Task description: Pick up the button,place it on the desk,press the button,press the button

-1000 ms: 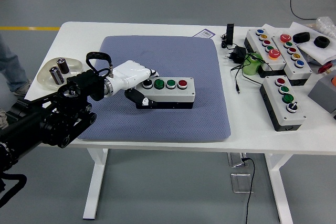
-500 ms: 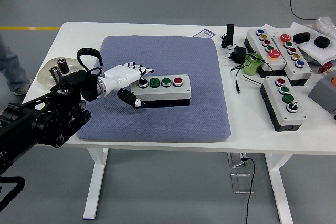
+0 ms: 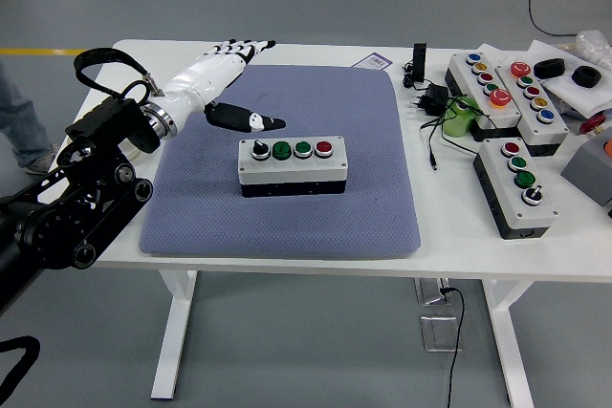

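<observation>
Button box (image 3: 293, 165) sits flat on the blue-grey mat (image 3: 287, 212), roughly mid-mat, long side running left-right. Grey top, black base. Four controls in a row on top — black knob at left, two green buttons, red button at right. Nothing touches it.

Left hand (image 3: 229, 83) is raised above the mat's far-left part, up and left of the box, well apart from it. White palm and fingers (image 3: 244, 47) stretched out toward the far side, black thumb (image 3: 247, 120) pointing right toward the box — spread wide, holding nothing. Black arm runs back down to the lower-left corner, a black cable loop over the wrist.

Mat lies on the white desk (image 3: 449, 226). Clear dish (image 3: 78, 140) near the desk's left edge, partly hidden behind the arm. On the desk's right side, off the mat: three more button boxes (image 3: 514, 183), one near and two further back, plus a black plug and cable (image 3: 432, 112) and a green object (image 3: 461, 117) beside them. A person's leg (image 3: 21, 117) shows at the far left edge.
</observation>
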